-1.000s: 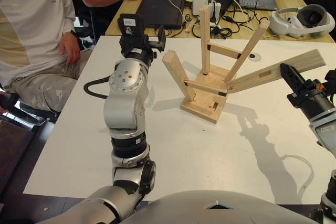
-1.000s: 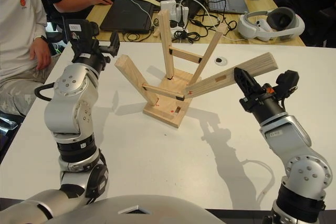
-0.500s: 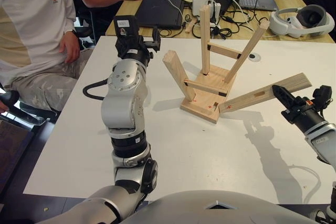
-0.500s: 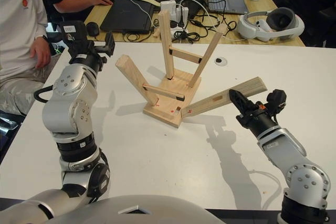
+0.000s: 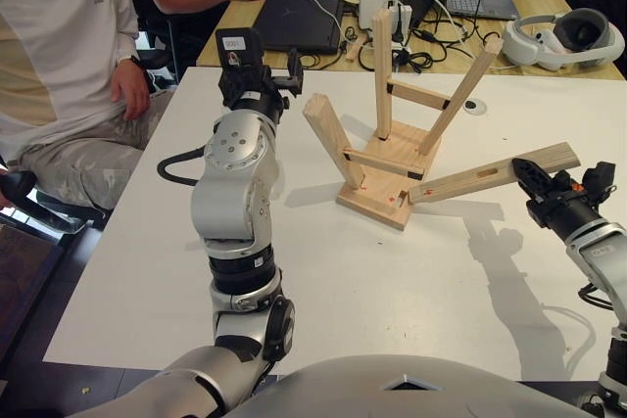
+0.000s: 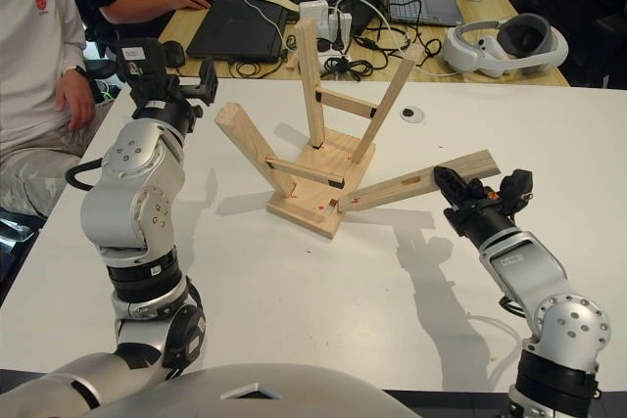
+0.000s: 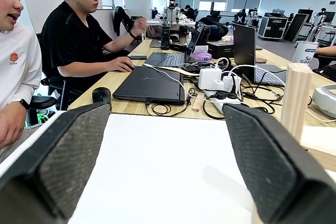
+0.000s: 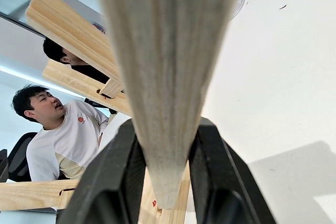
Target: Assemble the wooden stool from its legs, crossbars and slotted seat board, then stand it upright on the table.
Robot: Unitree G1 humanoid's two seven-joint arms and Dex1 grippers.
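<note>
On the table [image 5: 323, 291] the seat [image 5: 377, 205] lies upside down, three legs [image 5: 381, 75] up. The right pincer [image 5: 525, 169] grips the fourth leg [image 5: 485, 175] at its outer end; the inner end touches the seat's corner.

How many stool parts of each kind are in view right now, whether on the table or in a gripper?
Seat board: 1
Legs: 4, three standing in the board, plus the held leg in the right gripper
Crossbars: 2
Total: 7
</note>
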